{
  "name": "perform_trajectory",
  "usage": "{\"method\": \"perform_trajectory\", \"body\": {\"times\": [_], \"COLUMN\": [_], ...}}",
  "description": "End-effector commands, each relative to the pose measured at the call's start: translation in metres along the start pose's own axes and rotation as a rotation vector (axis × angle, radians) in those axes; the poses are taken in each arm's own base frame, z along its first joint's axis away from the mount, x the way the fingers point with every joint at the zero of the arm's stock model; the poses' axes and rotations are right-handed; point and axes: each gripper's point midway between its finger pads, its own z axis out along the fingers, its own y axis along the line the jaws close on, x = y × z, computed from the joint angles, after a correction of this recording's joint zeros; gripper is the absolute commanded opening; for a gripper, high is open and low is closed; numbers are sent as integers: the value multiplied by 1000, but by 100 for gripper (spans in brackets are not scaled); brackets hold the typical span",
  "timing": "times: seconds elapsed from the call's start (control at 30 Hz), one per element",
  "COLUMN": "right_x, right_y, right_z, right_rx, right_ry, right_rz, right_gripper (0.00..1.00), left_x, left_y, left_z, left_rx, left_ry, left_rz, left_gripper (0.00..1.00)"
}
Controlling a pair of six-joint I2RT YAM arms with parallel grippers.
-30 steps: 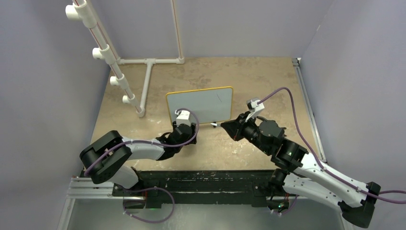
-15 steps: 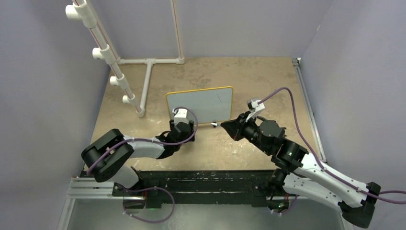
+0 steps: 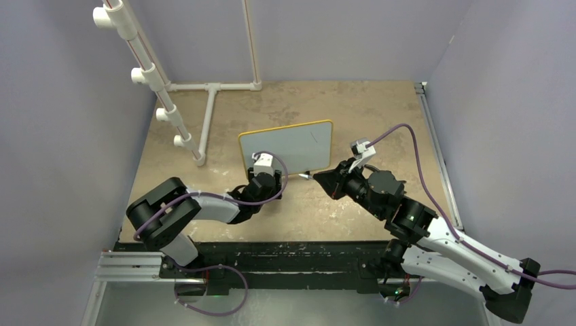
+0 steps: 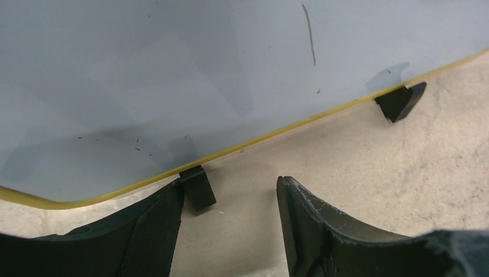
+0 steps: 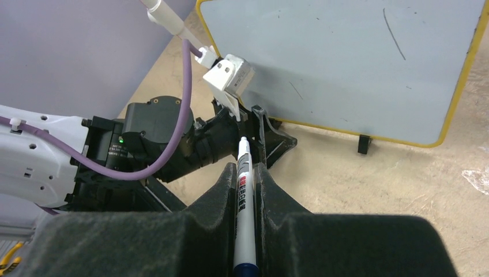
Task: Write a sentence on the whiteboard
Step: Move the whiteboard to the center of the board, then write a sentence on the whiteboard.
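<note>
The whiteboard (image 3: 289, 146) stands tilted on small black feet mid-table, white with a thin yellow frame. No sentence shows on it, only two thin dark strokes (image 4: 309, 34). My left gripper (image 3: 267, 175) is low at the board's near bottom edge, jaws open. In the left wrist view the left gripper (image 4: 229, 187) has a black foot (image 4: 197, 187) just inside its left finger and bare table between the jaws. My right gripper (image 3: 326, 180) sits right of the board's lower corner. In the right wrist view the right gripper (image 5: 245, 170) is shut on a white marker (image 5: 243, 190), its tip pointing toward the left gripper.
A white PVC pipe frame (image 3: 204, 115) stands at the back left, with a pipe rack (image 3: 146, 71) rising along the left wall. A metal strip (image 3: 438, 156) runs along the table's right edge. The black base rail (image 3: 285, 255) spans the near edge.
My left gripper has moved slightly right and forward at the board's bottom edge, and the board has shifted slightly right. The right arm and marker have not moved.
</note>
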Motion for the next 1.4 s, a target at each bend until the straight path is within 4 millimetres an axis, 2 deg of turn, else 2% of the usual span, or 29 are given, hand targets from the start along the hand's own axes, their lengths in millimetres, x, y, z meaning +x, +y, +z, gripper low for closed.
{"method": "perform_trajectory", "body": {"times": [0.0,0.17,0.3,0.4,0.5,0.67,0.83,1.07,1.13,1.23,1.37], "right_x": [-9,-10,-11,-12,-14,-17,-19,-26,-30,-35,-35], "right_y": [0,-2,-3,-4,-3,-4,-6,3,8,19,39], "right_z": [0,-2,-3,-4,-5,-9,-8,-2,2,10,22], "right_rx": [3,12,17,21,21,17,29,-3,-23,-67,-158], "right_ry": [-43,-48,-53,-59,-64,-77,-79,-105,-117,-132,-132], "right_rz": [17,19,22,21,20,18,1,-16,-20,-18,-16], "right_gripper": [0,0,0,0,0,0,0,0,0,0,0], "left_x": [-3,2,2,2,3,-6,-34,-117,-155,-188,-210], "left_y": [-40,-57,-59,-60,-60,-62,-58,-47,-54,-50,-31], "left_z": [-1,-3,-13,-26,-44,-81,-110,-129,-139,-138,-122], "left_rx": [118,150,159,186,224,310,379,447,487,494,472], "left_ry": [-1,20,32,59,108,168,195,163,106,66,42], "left_rz": [-36,-39,-44,-42,-33,-16,50,121,151,186,194], "left_gripper": [58,58,59,60,66,70,73,73,73,73,73]}}
